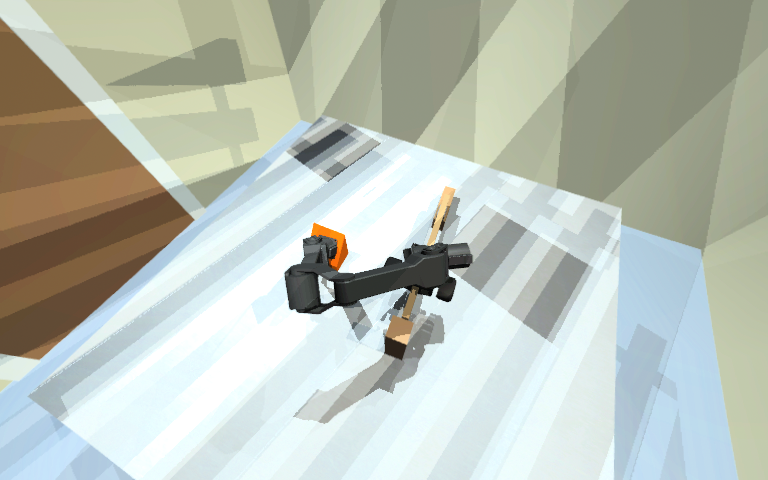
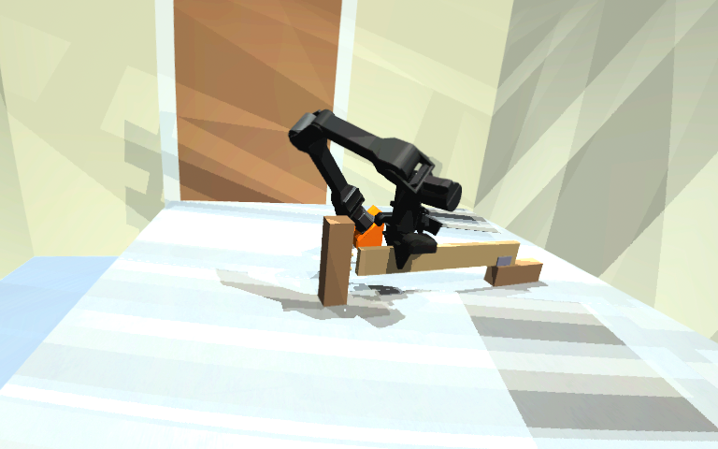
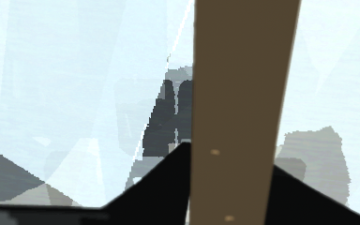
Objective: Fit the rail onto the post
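From the top view we see the arm (image 1: 368, 277) reaching from its orange base (image 1: 331, 246) across the pale counter (image 1: 509, 396) to the rail (image 1: 441, 217). The gripper (image 1: 421, 283) sits over the rail's near part, hiding that stretch of it. A short length of rail shows again below the gripper and runs down to the top of the post (image 1: 400, 338). We cannot tell from here whether the rail end touches the post.

In the exterior view the post (image 2: 334, 260) stands upright on the counter (image 2: 265, 370). The rail (image 2: 466, 253) is held off the counter and runs close to level, with a slight rise toward the far end. Its near end lies just beside the post's upper part; the pegs are not visible, and we cannot tell whether a gap remains. The far end rests at the grey bracket (image 2: 503, 260) on the low footboard block (image 2: 516, 272). The gripper (image 2: 405, 259) comes down from above onto the rail, not far from the post end.

In the wrist view the rail (image 3: 244, 94) fills the centre as a brown bar running up the frame. The dark fingers flank it on both sides and are closed on it, gripping the rail.
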### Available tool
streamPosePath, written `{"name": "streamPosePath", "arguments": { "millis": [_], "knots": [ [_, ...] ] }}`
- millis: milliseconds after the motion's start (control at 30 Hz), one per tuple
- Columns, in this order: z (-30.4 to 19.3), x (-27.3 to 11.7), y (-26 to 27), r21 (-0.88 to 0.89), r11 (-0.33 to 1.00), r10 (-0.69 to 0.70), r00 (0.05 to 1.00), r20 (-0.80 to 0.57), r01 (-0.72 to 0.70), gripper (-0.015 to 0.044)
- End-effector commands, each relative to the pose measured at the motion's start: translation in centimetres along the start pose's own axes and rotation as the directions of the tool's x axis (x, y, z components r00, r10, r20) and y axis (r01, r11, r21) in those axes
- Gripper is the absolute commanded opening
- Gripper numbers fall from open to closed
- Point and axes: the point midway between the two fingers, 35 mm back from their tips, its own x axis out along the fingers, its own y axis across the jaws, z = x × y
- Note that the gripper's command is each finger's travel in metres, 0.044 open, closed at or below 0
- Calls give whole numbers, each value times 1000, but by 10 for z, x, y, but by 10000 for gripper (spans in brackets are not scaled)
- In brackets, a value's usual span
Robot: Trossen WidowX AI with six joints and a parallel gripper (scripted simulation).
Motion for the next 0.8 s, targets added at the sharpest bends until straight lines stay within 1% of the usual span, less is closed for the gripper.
{"name": "streamPosePath", "arguments": {
  "millis": [0,767],
  "knots": [
    [-2,-2,0,-3,1000,-7,1000,1,7,0],
    [-9,-3,0,-3,1000,-7,1000,1,7,0]
  ]
}}
